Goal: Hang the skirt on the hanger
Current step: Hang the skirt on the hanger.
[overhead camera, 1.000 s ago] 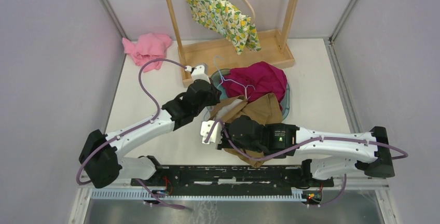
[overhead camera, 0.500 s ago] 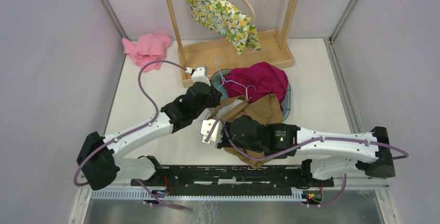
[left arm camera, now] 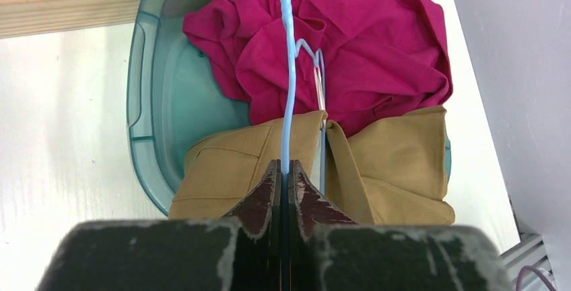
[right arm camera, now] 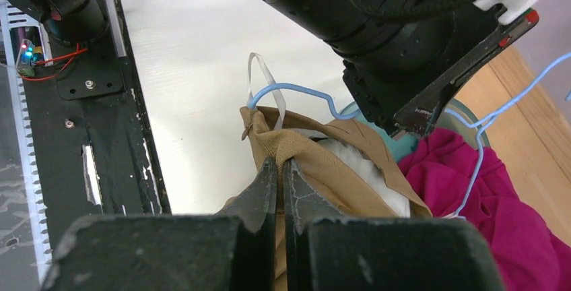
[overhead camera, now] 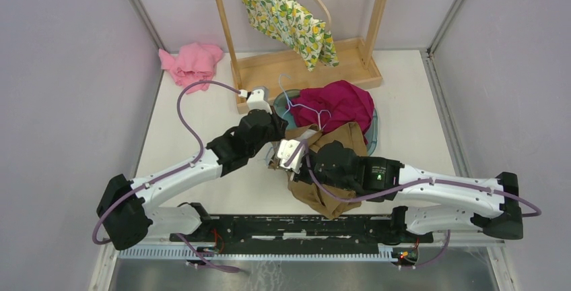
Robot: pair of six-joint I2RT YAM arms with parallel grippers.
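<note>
The skirt [overhead camera: 340,144] is tan, with a white lining, and lies partly over the rim of a teal tub [left arm camera: 143,102]. My right gripper [right arm camera: 278,162] is shut on its waistband edge [right arm camera: 316,153]; in the top view this gripper [overhead camera: 280,164] sits at the skirt's left side. The hanger [left arm camera: 289,89] is thin light-blue wire. My left gripper [left arm camera: 284,164] is shut on that wire, just left of the tub [overhead camera: 275,129]. One end of the hanger [right arm camera: 289,90] bends over the skirt's corner beside a white loop [right arm camera: 261,75].
A magenta garment [overhead camera: 337,102] fills the tub behind the skirt. A wooden rack [overhead camera: 303,69] stands at the back with a lemon-print cloth [overhead camera: 286,18] hung on it. A pink cloth [overhead camera: 190,62] lies back left. The arms' black base rail [overhead camera: 289,227] runs along the near edge.
My right gripper has moved up and to the right toward the tub, taking the skirt's waistband with it. The left arm has shifted slightly, still holding the hanger.
</note>
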